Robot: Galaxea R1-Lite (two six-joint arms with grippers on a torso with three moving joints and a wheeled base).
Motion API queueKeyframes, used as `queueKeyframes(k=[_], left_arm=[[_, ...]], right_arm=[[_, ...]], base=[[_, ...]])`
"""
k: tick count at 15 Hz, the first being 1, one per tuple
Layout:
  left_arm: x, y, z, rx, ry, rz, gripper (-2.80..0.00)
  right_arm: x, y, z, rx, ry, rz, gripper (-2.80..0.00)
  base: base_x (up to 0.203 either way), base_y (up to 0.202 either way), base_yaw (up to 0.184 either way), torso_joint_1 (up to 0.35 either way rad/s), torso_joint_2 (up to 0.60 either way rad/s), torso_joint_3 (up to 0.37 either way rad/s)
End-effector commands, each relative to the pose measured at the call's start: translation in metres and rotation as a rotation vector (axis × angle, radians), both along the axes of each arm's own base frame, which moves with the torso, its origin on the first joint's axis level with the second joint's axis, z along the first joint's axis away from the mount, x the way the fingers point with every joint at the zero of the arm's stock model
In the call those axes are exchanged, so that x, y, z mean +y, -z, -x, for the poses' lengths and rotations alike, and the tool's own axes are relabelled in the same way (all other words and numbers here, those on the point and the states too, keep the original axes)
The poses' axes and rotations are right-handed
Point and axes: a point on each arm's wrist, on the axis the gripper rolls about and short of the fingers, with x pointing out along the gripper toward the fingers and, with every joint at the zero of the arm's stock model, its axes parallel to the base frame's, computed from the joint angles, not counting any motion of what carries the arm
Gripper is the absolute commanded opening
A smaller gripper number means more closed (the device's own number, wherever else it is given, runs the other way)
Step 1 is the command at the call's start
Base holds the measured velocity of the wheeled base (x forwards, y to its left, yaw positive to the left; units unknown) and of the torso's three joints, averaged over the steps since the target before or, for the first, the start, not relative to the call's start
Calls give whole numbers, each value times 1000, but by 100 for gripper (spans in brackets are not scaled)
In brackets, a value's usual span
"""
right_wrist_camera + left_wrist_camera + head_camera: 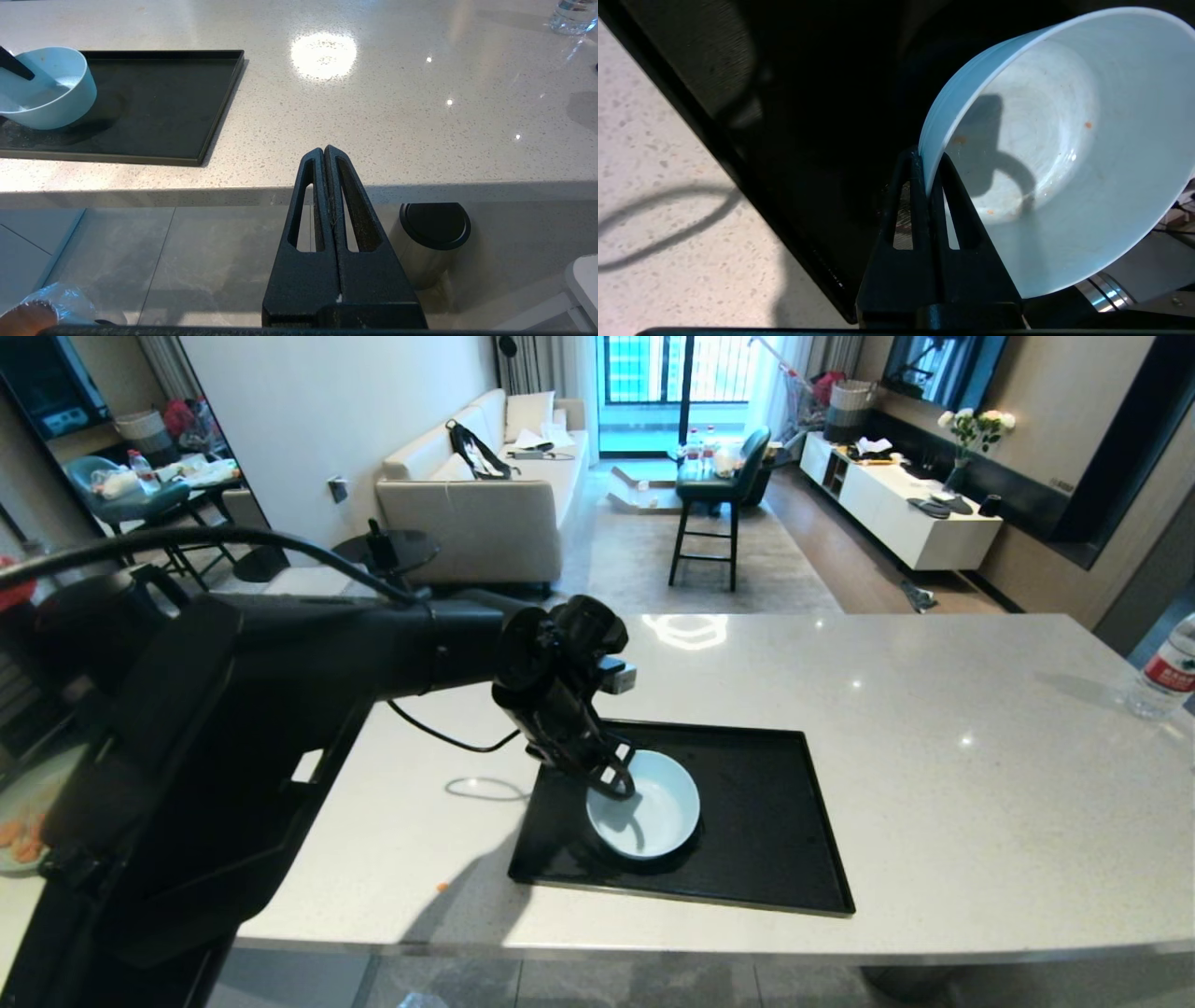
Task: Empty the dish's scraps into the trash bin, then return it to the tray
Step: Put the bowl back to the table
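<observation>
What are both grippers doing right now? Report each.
Left gripper: shut on the rim of the small pale blue-white round dish, over the matte-black rectangular tray.
Right gripper: shut, holding nothing.

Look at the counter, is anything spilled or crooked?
Yes. A tiny orange crumb lies on the white counter, just off the black tray's near left corner. The pale blue bowl sits tilted on the tray, its rim pinched by the left gripper. A few orange specks cling inside.
</observation>
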Motion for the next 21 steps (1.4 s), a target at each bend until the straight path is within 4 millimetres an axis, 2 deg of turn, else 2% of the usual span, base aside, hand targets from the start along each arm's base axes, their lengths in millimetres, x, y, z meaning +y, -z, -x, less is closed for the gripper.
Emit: queueKeyframes(k=[1, 7, 21], left_arm=[[-1, 2, -2, -2, 0, 2, -280], [-5, 18, -13, -14, 0, 29, -280], [5, 23, -17, 3, -10, -1, -280]], right_arm=[[0, 0, 0, -2, 0, 0, -280], [0, 0, 0, -1, 0, 0, -280], [0, 0, 0, -1, 0, 0, -280]], base=[[0, 0, 0, 0, 0, 0], [0, 0, 0, 0, 0, 0], [0, 0, 0, 0, 0, 0]])
